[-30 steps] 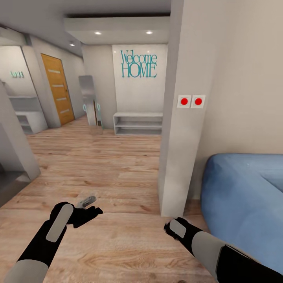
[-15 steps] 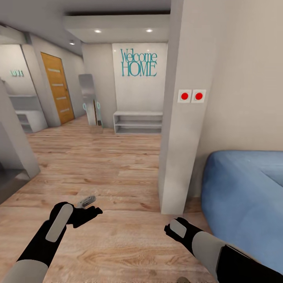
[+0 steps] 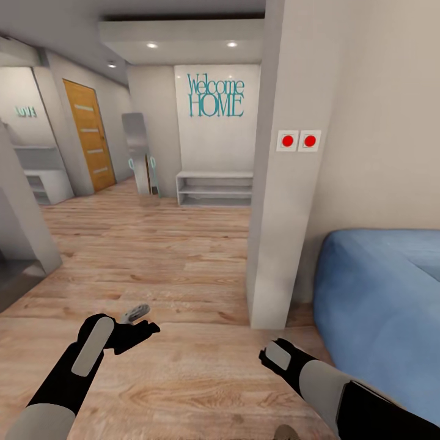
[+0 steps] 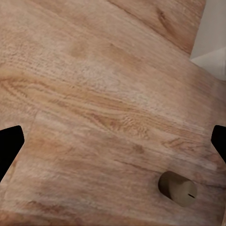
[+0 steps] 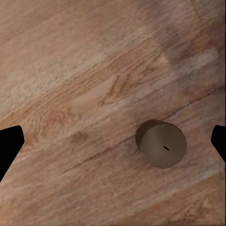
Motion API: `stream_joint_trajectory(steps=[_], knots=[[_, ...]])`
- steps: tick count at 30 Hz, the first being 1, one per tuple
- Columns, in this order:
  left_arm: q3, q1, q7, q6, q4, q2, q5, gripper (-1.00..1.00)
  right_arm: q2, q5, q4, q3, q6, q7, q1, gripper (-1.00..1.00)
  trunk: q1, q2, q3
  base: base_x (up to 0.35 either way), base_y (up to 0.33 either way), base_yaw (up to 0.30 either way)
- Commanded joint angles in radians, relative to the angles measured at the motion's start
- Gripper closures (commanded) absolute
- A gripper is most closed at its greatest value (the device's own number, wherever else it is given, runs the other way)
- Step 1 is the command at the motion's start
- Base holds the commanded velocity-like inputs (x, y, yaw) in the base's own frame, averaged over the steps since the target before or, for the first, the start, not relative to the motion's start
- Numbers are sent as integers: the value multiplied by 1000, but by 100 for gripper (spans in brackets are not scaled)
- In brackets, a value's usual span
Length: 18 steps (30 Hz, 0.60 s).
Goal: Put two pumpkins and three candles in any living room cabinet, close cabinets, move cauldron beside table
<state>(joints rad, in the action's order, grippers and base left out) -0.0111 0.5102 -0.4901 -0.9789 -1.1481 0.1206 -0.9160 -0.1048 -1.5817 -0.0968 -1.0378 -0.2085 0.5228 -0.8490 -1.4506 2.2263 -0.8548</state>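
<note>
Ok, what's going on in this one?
The robot is on a wooden floor beside a white pillar and a blue sofa. Both hands are empty with fingers spread: the left hand and the right hand hang low above the boards. A short beige-grey cylindrical candle stands on the floor beneath the right hand, not yet grasped.

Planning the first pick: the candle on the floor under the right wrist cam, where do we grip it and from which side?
Grip the candle across its round side wall, coming from above. It stands upright on the wood floor, wick up, so its flat top gives no hold. The right gripper looks open and likely wide enough.
</note>
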Motion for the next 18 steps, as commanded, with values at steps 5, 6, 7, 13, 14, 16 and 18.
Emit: stream_joint_trajectory(steps=[5, 6, 7, 13, 14, 16, 18], knots=[[-1, 1, -10, -1, -1, 1, -11, -100, 4, -1, 0, -5, -16, 35, -1, -100, -19, 36, -17, 0, 0, 0], [-1, 1, -10, -1, -1, 1, -11, -100, 5, -1, 0, -5, -20, 37, -1, -100, -23, 43, -20, 0, 0, 0], [-1, 1, -10, -1, -1, 1, -11, -100, 5, -1, 0, -5, -22, 37, -1, -100, -27, 50, -23, 0, 0, 0], [-1, 0, -9, -3, -4, 4, -11, -100, 5, -2, 0, -5, -28, 40, -1, -100, -50, 92, -42, 0, 0, 0], [0, -1, -8, -6, -9, 5, -15, -100, 5, -3, 0, -5, -28, 40, -1, -100, -54, 99, -45, 0, 0, 0], [2, -7, 3, -12, -35, 8, -58, -100, 5, -3, 0, -5, -24, 39, -1, -100, -61, 113, -51, 0, 0, 0], [2, -10, 19, -14, -53, 20, -130, -100, 5, -3, -1, -5, -22, 38, -1, -100, -69, 127, -57, 0, 0, 0]])
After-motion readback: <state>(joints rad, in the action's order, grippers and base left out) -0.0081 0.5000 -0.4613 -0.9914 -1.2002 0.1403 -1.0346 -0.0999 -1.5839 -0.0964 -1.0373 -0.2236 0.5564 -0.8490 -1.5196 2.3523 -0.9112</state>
